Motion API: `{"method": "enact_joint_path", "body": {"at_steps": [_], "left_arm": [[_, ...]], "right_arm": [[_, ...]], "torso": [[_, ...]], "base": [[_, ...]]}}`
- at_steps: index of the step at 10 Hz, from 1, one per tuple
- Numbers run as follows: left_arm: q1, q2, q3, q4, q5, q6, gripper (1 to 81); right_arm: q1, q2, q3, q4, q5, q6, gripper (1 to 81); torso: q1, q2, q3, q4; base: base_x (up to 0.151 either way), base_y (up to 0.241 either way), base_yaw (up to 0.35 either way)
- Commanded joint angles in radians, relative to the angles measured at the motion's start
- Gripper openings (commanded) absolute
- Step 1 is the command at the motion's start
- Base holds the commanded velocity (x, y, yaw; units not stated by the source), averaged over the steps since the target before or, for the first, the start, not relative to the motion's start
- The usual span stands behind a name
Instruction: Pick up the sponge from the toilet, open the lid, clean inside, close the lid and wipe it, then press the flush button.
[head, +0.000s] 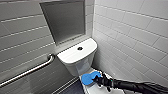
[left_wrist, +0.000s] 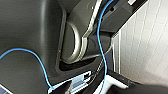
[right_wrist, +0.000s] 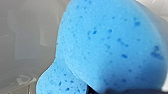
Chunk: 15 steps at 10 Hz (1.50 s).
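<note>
Closest to my head camera is my right arm (head: 135, 86), a dark limb reaching in from the near right. My right end effector (head: 99, 80) is clenched on the sponge (head: 89, 77), grasping it by its right end so that the bright blue lobe sticks out to the left.

On the far left, a metal grab bar (head: 30, 71) runs at a slant along the grey tiled wall. Right of it, low in the scene, lies a strip of dark floor (head: 75, 88). Above that, a grey recess (head: 65, 21) is set into the far wall. Below the recess stands the toilet (head: 75, 60), white and glossy, with the flush button (head: 80, 48) in the middle of its flat tank top.

The sponge sits just in front of the tank, over the near white part of the toilet. I cannot tell whether it touches that surface. My right wrist camera shows the sponge (right_wrist: 107, 45) very close, bent, its pores darker blue, with blurred white behind it.

Further right, a white tiled wall (head: 130, 37) runs away toward the corner. My left wrist camera shows a blue cable (left_wrist: 100, 37) looping across my own dark parts.
</note>
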Motion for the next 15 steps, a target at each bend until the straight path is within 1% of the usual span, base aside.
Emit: {"method": "enact_joint_path", "body": {"at_steps": [1, 2, 4, 6, 10, 15], "left_arm": [[0.025, -0.015, 0.01, 0.008, 0.012, -0.003, 81.1], [0.025, -0.017, 0.011, 0.009, 0.011, -0.003, 81.1], [0.025, -0.018, 0.011, 0.009, 0.011, -0.003, 81.1], [0.025, -0.017, 0.013, 0.011, 0.011, -0.003, 81.1], [0.026, -0.015, 0.016, 0.014, 0.011, -0.002, 81.1], [0.025, -0.012, 0.016, 0.014, 0.011, 0.006, 81.1]], "right_arm": [[0.064, 0.009, 0.037, 0.012, -0.114, -0.035, 1.0], [0.033, 0.005, 0.029, 0.012, -0.114, -0.044, 1.0], [-0.007, -0.025, 0.021, 0.013, -0.108, -0.044, 1.0], [-0.042, -0.086, 0.038, 0.018, -0.107, -0.043, 1.0], [-0.168, -0.23, 0.084, 0.013, -0.125, -0.046, 1.0], [-0.297, -0.441, 0.234, 0.01, -0.125, -0.049, 1.0]], "torso": [[0.0, 0.0, 0.0, 0.0], [0.0, 0.0, 0.0, 0.0], [0.0, 0.0, 0.0, 0.0], [0.0, 0.0, 0.0, 0.0], [0.0, 0.0, 0.0, 0.0], [0.0, 0.0, 0.0, 0.0]], "base": [[0.0, 0.0, 0.0], [0.0, 0.0, 0.0], [0.0, 0.0, 0.0], [0.0, 0.0, 0.0], [0.0, 0.0, 0.0], [0.0, 0.0, 0.0]]}}
